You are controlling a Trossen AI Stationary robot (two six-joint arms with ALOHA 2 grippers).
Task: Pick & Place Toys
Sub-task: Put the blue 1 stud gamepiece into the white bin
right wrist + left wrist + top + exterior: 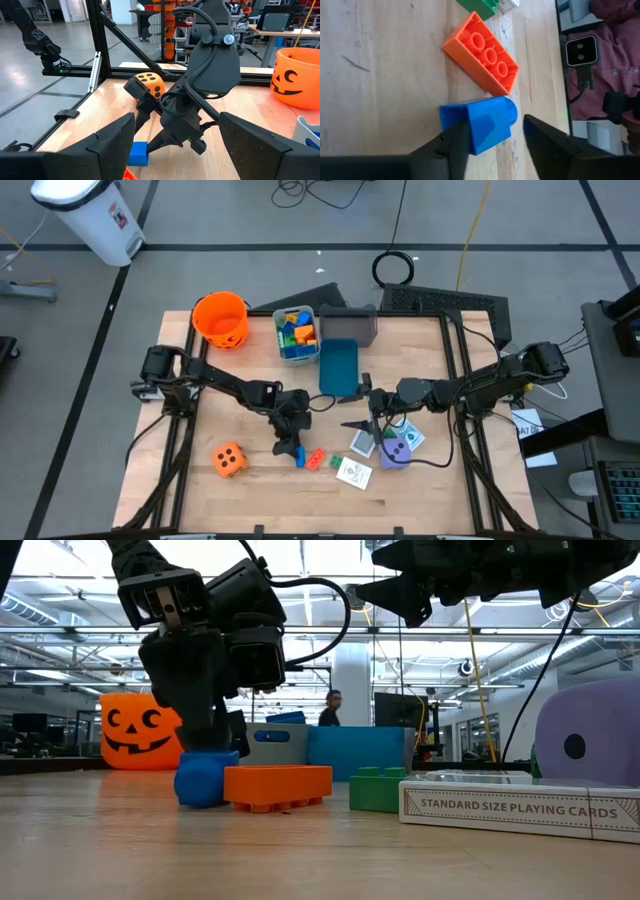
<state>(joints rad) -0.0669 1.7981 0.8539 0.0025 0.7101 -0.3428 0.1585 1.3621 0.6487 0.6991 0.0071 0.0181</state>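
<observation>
Straddling a glossy round-topped blue block (pixel 481 121), the left pincer (pixel 492 145) gapes partway; right pincer (pixel 176 131) hovers wide.

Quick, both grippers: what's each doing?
Left gripper: open, fingers either side of the blue block, no grip visible.
Right gripper: open, empty.

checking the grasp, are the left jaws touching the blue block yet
Not both yet. In the left wrist view the left gripper straddles the blue block; one jaw overlaps its edge, the other shows a gap.
</observation>
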